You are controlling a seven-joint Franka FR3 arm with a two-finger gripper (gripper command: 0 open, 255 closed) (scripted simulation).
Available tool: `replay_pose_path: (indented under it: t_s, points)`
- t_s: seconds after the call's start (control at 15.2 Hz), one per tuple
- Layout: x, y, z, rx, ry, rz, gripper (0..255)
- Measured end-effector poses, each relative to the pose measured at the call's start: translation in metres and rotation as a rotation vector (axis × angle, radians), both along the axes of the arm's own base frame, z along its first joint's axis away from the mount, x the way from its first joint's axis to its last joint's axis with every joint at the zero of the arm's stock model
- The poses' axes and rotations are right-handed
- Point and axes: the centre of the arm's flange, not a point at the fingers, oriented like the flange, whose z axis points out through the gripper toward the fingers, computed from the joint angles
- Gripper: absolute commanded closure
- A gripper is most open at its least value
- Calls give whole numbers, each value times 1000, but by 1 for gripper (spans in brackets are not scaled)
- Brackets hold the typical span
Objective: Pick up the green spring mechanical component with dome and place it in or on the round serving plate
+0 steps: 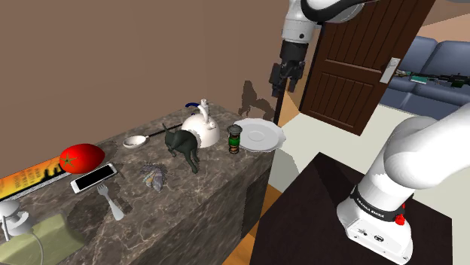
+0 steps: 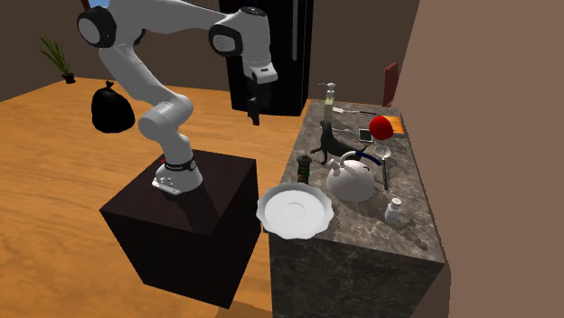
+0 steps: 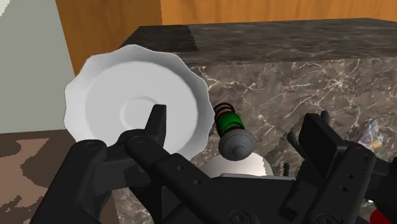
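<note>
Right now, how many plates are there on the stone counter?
1. The white plate lies at the end of the counter nearest the stand, next to the green spring part. I see no other plate, though the kettle could hide a small one.

Wrist view: the gripper [image 3: 236, 121] hides the lower rim of the white plate [image 3: 137, 105] and all but the top of a white kettle [image 3: 251, 164] near the green spring component [image 3: 230, 130]. Shoulder view: the top edge cuts off the upper part of the arm [image 1: 301, 26], and the left edge cuts a white object [image 1: 11, 218] at the end of the counter [image 1: 129, 156], too partial to identify. Second exterior view: the component's spring is too small to make out.
</note>
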Motion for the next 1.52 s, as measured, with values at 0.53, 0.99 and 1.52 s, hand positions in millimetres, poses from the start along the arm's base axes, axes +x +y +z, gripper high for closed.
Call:
replay_pose_path:
  t_s: [0.53, 0.99, 1.52]
  points:
    - [69, 37, -70, -45, -4, 2, 0]
    - [133, 64, -134, -84, -8, 4, 0]
    - [148, 76, -185, -94, -9, 5, 0]
